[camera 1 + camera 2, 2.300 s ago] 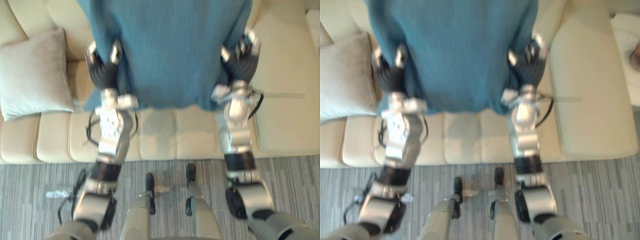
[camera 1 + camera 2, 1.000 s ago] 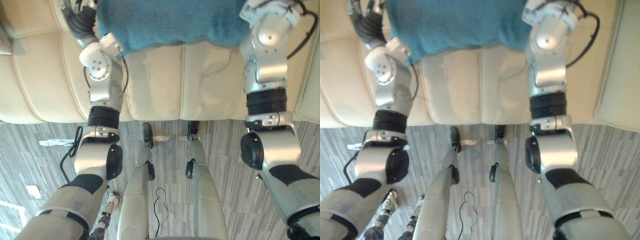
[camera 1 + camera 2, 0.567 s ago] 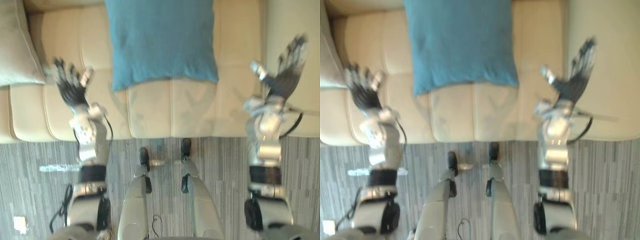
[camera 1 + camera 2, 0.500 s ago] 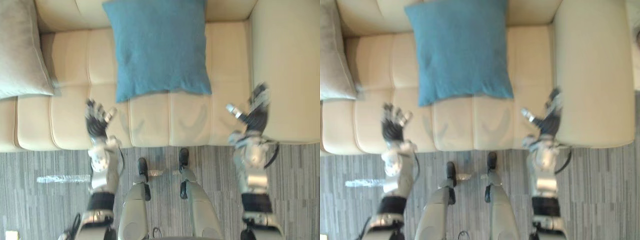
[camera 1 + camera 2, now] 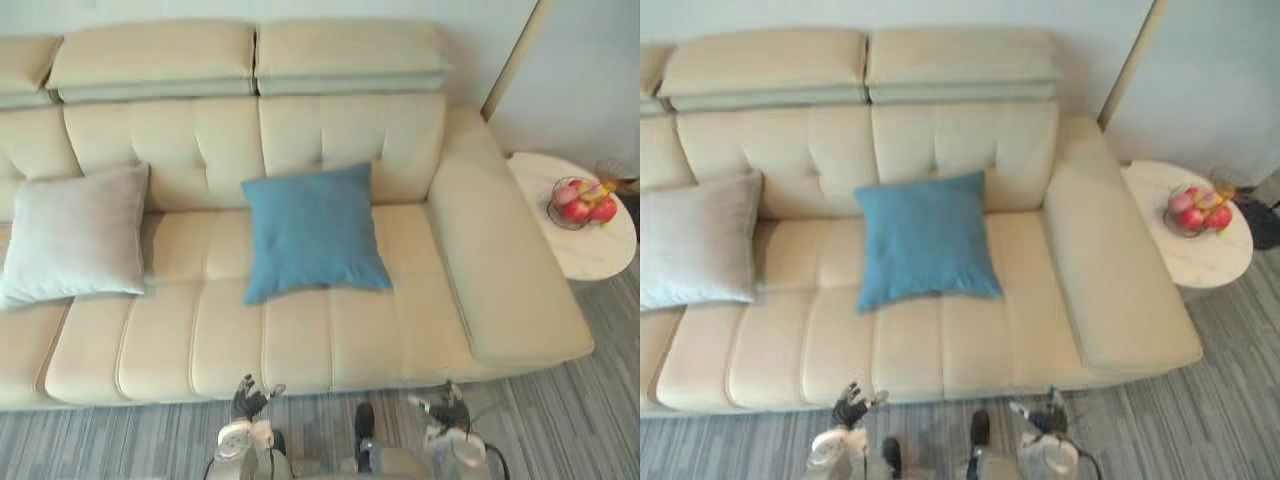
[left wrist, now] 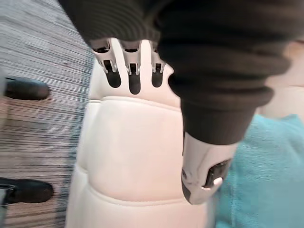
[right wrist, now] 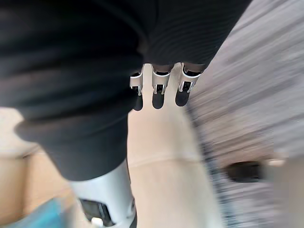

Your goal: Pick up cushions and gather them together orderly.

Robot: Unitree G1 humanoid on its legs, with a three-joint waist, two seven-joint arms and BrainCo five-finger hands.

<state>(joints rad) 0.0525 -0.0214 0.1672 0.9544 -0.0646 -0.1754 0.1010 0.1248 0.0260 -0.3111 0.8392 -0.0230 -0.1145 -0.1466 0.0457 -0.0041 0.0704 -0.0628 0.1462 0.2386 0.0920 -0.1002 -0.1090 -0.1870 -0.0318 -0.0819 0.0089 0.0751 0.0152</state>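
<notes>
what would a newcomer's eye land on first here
A teal-blue cushion sits mid-seat on the cream sofa, with a pale grey cushion apart from it toward the sofa's left end. A bowl of red fruit stands on a round white side table past the right armrest.

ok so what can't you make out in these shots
Fruit in the bowl, left eye view: too small to name.
Grey cushion, right eye view: left side cut off by the picture edge.
Blue cushion, left wrist view: partly behind the left hand, rest off the edge.
Sofa, both eye views: left end cut off.
</notes>
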